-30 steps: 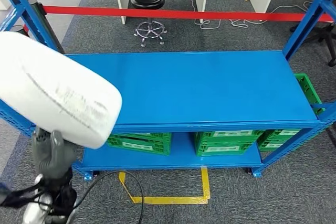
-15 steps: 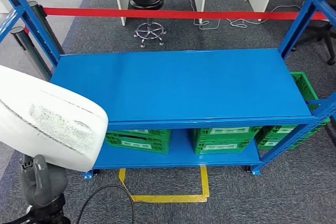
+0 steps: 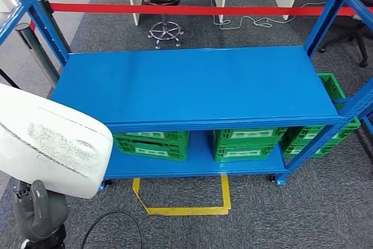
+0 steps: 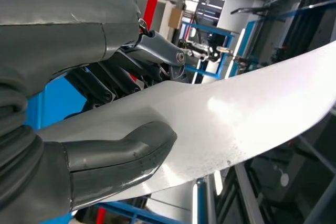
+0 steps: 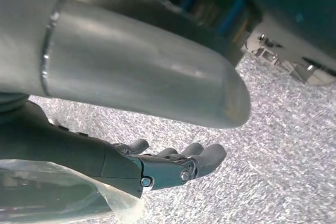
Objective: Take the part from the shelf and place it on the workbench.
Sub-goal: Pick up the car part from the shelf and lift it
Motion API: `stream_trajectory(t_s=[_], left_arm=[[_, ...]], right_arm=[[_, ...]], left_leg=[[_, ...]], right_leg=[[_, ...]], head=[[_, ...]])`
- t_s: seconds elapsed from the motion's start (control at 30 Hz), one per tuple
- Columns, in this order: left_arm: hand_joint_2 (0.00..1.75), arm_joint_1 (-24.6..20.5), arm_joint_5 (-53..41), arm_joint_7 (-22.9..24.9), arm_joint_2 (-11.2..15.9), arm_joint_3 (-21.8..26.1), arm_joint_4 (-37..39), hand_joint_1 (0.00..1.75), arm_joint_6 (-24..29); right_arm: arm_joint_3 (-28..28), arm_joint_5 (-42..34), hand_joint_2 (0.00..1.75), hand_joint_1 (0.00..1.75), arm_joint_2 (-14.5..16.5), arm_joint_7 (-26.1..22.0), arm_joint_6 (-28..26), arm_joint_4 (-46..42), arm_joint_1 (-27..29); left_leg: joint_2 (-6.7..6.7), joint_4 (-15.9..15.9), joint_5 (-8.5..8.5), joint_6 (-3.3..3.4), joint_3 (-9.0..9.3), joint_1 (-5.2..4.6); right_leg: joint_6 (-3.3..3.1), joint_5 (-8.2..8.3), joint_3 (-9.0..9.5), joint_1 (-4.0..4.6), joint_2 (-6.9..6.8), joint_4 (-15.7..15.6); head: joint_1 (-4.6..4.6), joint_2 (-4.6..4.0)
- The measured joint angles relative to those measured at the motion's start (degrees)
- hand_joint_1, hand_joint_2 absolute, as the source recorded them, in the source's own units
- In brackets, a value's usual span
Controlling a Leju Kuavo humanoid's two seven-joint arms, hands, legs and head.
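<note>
Your left hand's fingers [image 4: 107, 80] lie against one face of the large white, flat, round-cornered plastic part [image 3: 48, 141] while the thick grey thumb [image 4: 118, 156] presses the opposite face, so the left hand [image 3: 37, 211] pinches the panel between them; from the head view you see that hand below the part, low at the left, with the part carried in front of the left end of the blue steel two-level shelf [image 3: 198, 86] and overlapping its corner; the part's long axis runs across the view, left to right, dipping slightly toward its rounded right end, which points at the green plastic crates [image 3: 151, 144] on the lower level; a speckled grey patch marks its upper face; your right hand [image 5: 174, 163] hangs over the grey carpet [image 5: 285, 145], fingers loosely extended, slightly apart, holding nothing; yellow tape [image 3: 185, 208] marks the floor before the shelf.
</note>
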Motion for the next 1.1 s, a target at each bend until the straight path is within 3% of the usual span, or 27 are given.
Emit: stream_trajectory(t_s=[0.07, 0.13, 0.2, 0.23, 0.27, 0.3, 0.33, 0.4, 0.47, 0.5, 0.57, 0.63, 0.7, 0.73, 0.77, 0.8, 0.83, 0.9, 0.97, 1.03, 1.1], left_arm=[[1.75, 0.39, -0.05, 0.00, -0.03, 0.01, -0.22, 1.75, 0.09], [1.75, 0.58, -0.09, 0.00, -0.13, 0.02, -0.37, 1.75, 0.09], [1.75, 0.71, -0.10, 0.00, -0.22, 0.02, -0.44, 1.75, 0.09], [1.75, 0.78, -0.11, 0.00, -0.26, 0.02, -0.45, 1.75, 0.09], [1.75, 0.81, -0.11, 0.00, -0.28, 0.02, -0.45, 1.75, 0.09], [1.75, 0.83, -0.11, 0.00, -0.31, 0.02, -0.45, 1.75, 0.09], [1.75, 0.84, -0.13, 0.00, -0.32, 0.02, -0.45, 1.75, 0.12], [1.75, 0.86, -0.34, 0.00, -0.33, 0.02, -0.50, 1.75, 0.41], [1.75, 0.91, -0.67, 0.00, -0.32, 0.02, -0.68, 1.75, 0.96], [1.75, 0.96, -0.80, 0.00, -0.31, 0.01, -0.84, 1.75, 1.21], [1.75, 1.13, -0.97, 0.00, -0.25, 0.01, -1.24, 1.75, 1.61], [1.75, 1.34, -1.00, 0.00, -0.14, 0.02, -1.58, 1.75, 1.83], [1.75, 1.44, -0.99, 0.00, 0.01, 0.02, -1.70, 1.75, 1.91], [1.75, 1.44, -0.98, 0.00, 0.09, 0.02, -1.71, 1.75, 2.00], [1.75, 1.45, -0.97, 0.00, 0.14, 0.02, -1.71, 1.75, 2.21], [1.75, 1.46, -0.96, 0.00, 0.17, 0.02, -1.71, 1.75, 2.57], [1.75, 1.48, -0.91, 0.00, 0.17, 0.04, -1.71, 1.75, 3.05], [1.75, 1.53, -0.54, 0.00, 0.17, 0.25, -1.78, 1.75, 3.91], [1.75, 1.79, 0.13, 0.00, 0.00, 1.02, -2.25, 1.75, 3.86], [1.75, 2.58, 0.72, -0.03, -0.55, 2.38, -3.15, 1.75, 2.74], [1.75, 3.71, 0.85, -0.06, -1.54, 3.80, -4.19, 1.75, 1.08]], right_arm=[[0.16, 0.15, 0.00, 0.00, 0.03, 0.26, 0.12, 0.01, -0.17], [0.23, 0.29, 0.00, 0.00, 0.04, 0.39, 0.18, 0.02, -0.22], [0.36, 0.40, 0.00, 0.00, 0.04, 0.43, 0.21, 0.02, -0.29], [0.44, 0.42, 0.00, 0.00, 0.03, 0.43, 0.21, 0.02, -0.32], [0.52, 0.42, 0.00, 0.00, 0.03, 0.43, 0.21, 0.02, -0.33], [0.57, 0.42, 0.00, 0.00, 0.03, 0.43, 0.21, 0.02, -0.34], [0.61, 0.42, 0.00, 0.00, 0.04, 0.45, 0.23, 0.02, -0.36], [0.63, 0.47, 0.00, 0.00, 0.04, 0.53, 0.46, 0.00, -0.54], [0.70, 0.65, 0.00, 0.00, 0.09, 0.59, 0.91, -0.05, -0.88], [0.79, 0.75, 0.00, 0.00, 0.15, 0.59, 1.23, -0.08, -1.02], [0.99, 0.89, 0.00, 0.00, 0.48, 0.55, 2.13, -0.08, -1.17], [1.13, 0.92, 0.00, 0.00, 0.93, 0.19, 3.14, -0.08, -1.30], [1.15, 0.75, 0.00, 0.00, 1.32, -0.83, 4.05, -0.09, -1.40], [1.16, 0.52, 0.00, 0.00, 1.41, -1.48, 4.49, -0.09, -1.40], [1.15, 0.19, 0.00, 0.00, 1.48, -2.10, 4.89, -0.09, -1.39], [1.14, -0.14, 0.00, 0.00, 1.48, -2.51, 5.28, -0.09, -1.38], [1.14, -0.36, 0.00, 0.00, 1.48, -2.76, 5.67, -0.09, -1.37], [1.13, -0.11, 0.00, 0.00, 1.48, -2.57, 6.54, -0.09, -1.43], [1.16, 0.87, 0.00, 0.00, 1.46, -2.41, 7.11, -0.11, -1.60], [1.18, 1.58, 0.00, 0.00, 1.44, -3.28, 6.60, -0.21, -1.79], [1.18, 1.53, 0.00, 0.00, 1.35, -4.90, 5.30, -0.37, -1.96]], left_leg=[[0.16, -0.17, 0.91, 0.78, -0.81, 0.12], [0.39, -0.44, 2.13, 1.64, -1.89, 0.27], [0.50, -0.36, 3.23, 2.07, -3.35, 0.05], [0.54, -0.28, 3.79, 2.13, -4.12, -0.08], [0.57, -0.15, 4.32, 2.16, -4.94, -0.20], [0.59, 0.02, 4.79, 2.15, -5.74, -0.31], [0.59, 0.24, 5.19, 2.12, -6.48, -0.39], [0.57, 0.90, 5.80, 1.91, -7.64, -0.58], [0.60, 1.46, 6.52, 1.45, -8.44, -0.73], [0.63, 1.59, 6.97, 1.16, -8.81, -0.77], [0.51, 1.93, 7.28, 0.50, -9.60, -0.76], [0.19, 4.53, 4.13, -0.30, -10.77, -0.62], [0.03, 10.95, -1.42, -1.02, -12.21, -0.21], [0.02, 14.43, -3.19, -1.28, -12.67, -0.04], [0.02, 16.89, -3.71, -1.48, -12.67, 0.11], [0.01, 17.53, -2.91, -1.60, -11.93, 0.26], [0.01, 16.19, -1.26, -1.66, -10.43, 0.40], [-0.05, 8.94, 1.35, -1.58, -5.54, 0.57], [-0.18, 2.38, 1.27, -1.15, -1.92, 0.46], [-0.22, 0.51, 0.99, -0.46, -1.65, 0.25], [0.03, 0.24, 1.83, 0.55, -2.48, 0.36]], right_leg=[[0.73, -0.11, -0.49, -0.13, 0.03, 0.22], [1.13, -3.83, -1.96, -0.16, 0.12, 3.50], [1.26, -9.21, -4.03, -0.13, 0.12, 10.59], [1.30, -10.72, -4.63, -0.13, 0.11, 13.95], [1.30, -10.87, -4.52, -0.12, 0.11, 15.89], [1.22, -9.88, -3.51, -0.11, 0.11, 15.96], [1.04, -8.20, -1.45, -0.07, 0.10, 13.92], [0.45, -5.95, 4.69, 0.17, 0.07, 5.83], [0.06, -6.28, 9.09, 0.40, 0.06, -0.92], [0.03, -6.64, 9.72, 0.50, 0.08, -2.27], [-0.29, -6.30, 8.84, 0.29, 0.04, -2.90], [-1.09, -5.34, 7.65, -0.01, -0.19, -3.08], [-1.64, -4.36, 6.56, 0.00, -0.38, -2.89], [-1.68, -3.89, 5.91, 0.03, -0.46, -2.70], [-1.67, -3.47, 5.12, 0.04, -0.53, -2.44], [-1.63, -3.09, 4.28, 0.05, -0.57, -2.10], [-1.56, -2.75, 3.44, 0.04, -0.58, -1.70], [-1.24, -2.20, 1.98, 0.11, -0.49, -0.90], [-0.65, -1.41, 0.99, 0.24, -0.38, -0.42], [0.05, -0.31, 0.39, 0.26, -0.30, -0.49], [0.70, -0.96, -0.39, 0.17, -0.18, -0.06]], head=[[0.03, -0.01], [0.19, -0.01], [0.32, 0.01], [0.32, 0.00], [0.32, 0.01], [0.32, 0.00], [0.31, -0.01], [0.32, 0.00], [0.27, 0.00], [0.26, 0.00], [0.24, 0.00], [0.06, 0.00], [-0.15, -0.01], [-0.19, -0.01], [-0.20, -0.01], [-0.22, -0.01], [-0.22, -0.01], [-0.24, 0.00], [-0.19, 0.00], [-0.15, -0.01], [-0.12, -0.01]])
